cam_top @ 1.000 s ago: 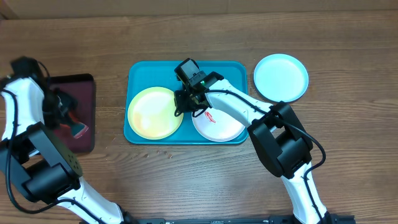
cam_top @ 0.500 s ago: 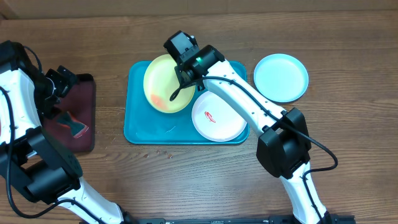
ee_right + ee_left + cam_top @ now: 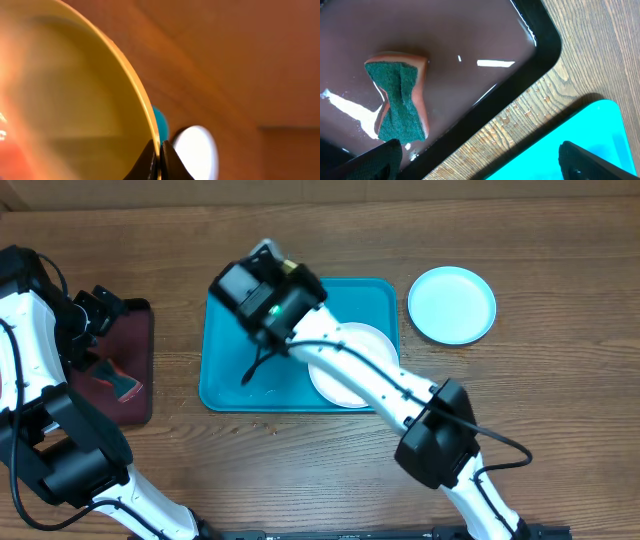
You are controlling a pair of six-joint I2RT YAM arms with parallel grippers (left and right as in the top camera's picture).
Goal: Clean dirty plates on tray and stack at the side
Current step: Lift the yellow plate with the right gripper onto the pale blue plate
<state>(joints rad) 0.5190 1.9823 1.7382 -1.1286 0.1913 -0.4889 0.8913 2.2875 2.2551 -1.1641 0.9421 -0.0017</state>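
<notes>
Up close, the right claw (image 3: 159, 159) is clenched on the rim of the yellow-green plate (image 3: 75, 100), the two dark fingertips nipping the edge between them. The plate stands nearly on edge and fills the left of the right wrist view. From overhead it is almost wholly hidden under the right wrist, which hangs above the left half of the teal tray (image 3: 225, 385), so the plate looks to be up off the tray floor.

The left claw (image 3: 480, 147) is released, fingers spread wide with nothing between them. It hangs over the far part of the maroon tray (image 3: 520, 75), and the sponge (image 3: 400, 102) lies apart from it on that tray's wet floor, green side up.

Farther out, the white plate (image 3: 368, 342) lies in the right half of the teal tray, partly under the right arm. The light blue plate (image 3: 452, 305) sits alone on the table (image 3: 500, 240), just beside the tray's right end.

By my reading, the step in hand is the moving of the yellow-green plate: it is picked up but not yet let go. The next move calls for the left claw to stay still and open while the right claw goes on to release the plate. The right arm would first need to finish moving the plate, keeping a firm pinch so the thin rim does not slip.
</notes>
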